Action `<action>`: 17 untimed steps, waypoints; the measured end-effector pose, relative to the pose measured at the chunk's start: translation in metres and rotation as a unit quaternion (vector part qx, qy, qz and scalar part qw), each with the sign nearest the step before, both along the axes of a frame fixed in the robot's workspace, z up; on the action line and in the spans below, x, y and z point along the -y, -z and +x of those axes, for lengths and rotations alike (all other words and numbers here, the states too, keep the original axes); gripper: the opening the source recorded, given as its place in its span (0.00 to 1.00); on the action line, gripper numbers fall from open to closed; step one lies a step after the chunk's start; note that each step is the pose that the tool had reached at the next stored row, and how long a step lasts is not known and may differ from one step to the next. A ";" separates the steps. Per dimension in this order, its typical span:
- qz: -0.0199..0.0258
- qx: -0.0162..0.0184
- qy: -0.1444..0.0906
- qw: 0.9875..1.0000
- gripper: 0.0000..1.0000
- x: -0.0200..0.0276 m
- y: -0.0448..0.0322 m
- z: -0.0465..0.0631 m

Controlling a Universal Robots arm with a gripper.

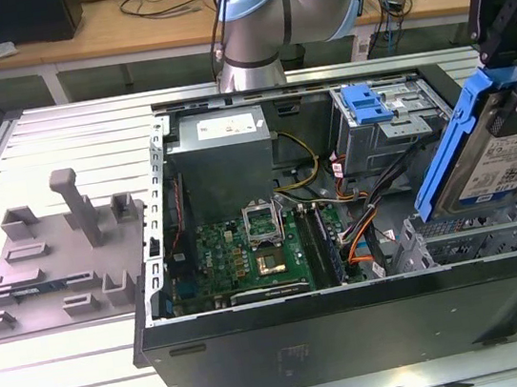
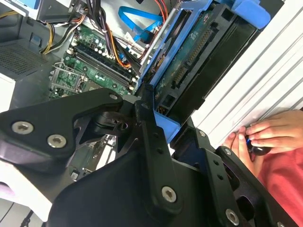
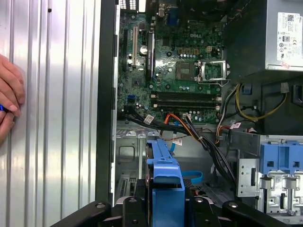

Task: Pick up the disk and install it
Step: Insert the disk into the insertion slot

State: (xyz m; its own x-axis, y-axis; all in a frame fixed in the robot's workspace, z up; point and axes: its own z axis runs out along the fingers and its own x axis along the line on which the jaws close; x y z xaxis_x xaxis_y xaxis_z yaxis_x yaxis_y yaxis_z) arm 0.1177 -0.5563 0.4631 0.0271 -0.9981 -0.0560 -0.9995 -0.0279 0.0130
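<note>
Claw: the claw (image 1: 509, 72) is clamping the disk (image 1: 499, 155) by its blue frame, its fingers drawn in narrow on 2 opposite edges.
Disk: it is hanging tilted, label facing the exterior view, over the case's end at the exterior view's right. I cannot tell whether its lower edge is touching the metal bay (image 1: 457, 235) beneath it.
Around: orange and black cables (image 1: 364, 222) are running just beside the disk's lower end, between it and the motherboard (image 1: 248, 253).
Case: the computer case (image 1: 353, 320) is lying on its side on the slatted table (image 1: 48, 136). It is holding the motherboard, a grey power supply (image 1: 225, 160) and a drive cage (image 1: 404, 130), with 1 blue bracket (image 1: 366, 103) sitting on the cage.
Table: a grey moulded fixture (image 1: 63, 245) is lying right beside the case, at the exterior view's left.
Second wrist view: the disk (image 2: 189, 61) is showing its green circuit-board side, and a person's hand (image 2: 274, 130) is resting on the table outside the case wall, pinching something small and dark.
First wrist view: the disk's frame (image 3: 163, 168) is pointing edge-on into the case, with the cables (image 3: 189, 130) crossing beyond it.
</note>
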 end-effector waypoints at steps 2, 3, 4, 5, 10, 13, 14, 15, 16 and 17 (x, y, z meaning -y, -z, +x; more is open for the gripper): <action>0.000 0.000 0.001 1.000 0.37 0.0000 0.0013 0.000; 0.000 0.000 0.001 1.000 0.37 0.0000 0.0018 0.000; 0.000 0.000 0.002 1.000 0.37 0.0000 0.0021 0.000; 0.000 0.000 0.002 1.000 0.37 0.0000 0.0025 0.000; 0.000 0.000 0.004 1.000 0.37 0.0000 0.0047 0.000; 0.000 0.000 0.005 1.000 0.37 0.0000 0.0056 0.000; 0.000 0.000 0.006 1.000 0.37 0.0000 0.0058 0.000; 0.000 0.000 0.007 1.000 0.37 0.0000 0.0060 0.000; 0.000 0.000 0.008 1.000 0.37 0.0000 0.0062 0.000; 0.000 0.000 0.009 1.000 0.37 0.0000 0.0064 0.000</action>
State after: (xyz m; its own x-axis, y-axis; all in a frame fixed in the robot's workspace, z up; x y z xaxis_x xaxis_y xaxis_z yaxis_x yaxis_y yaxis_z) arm 0.1180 -0.5563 0.4566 0.0099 -0.9984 -0.0560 -0.9999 -0.0106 0.0130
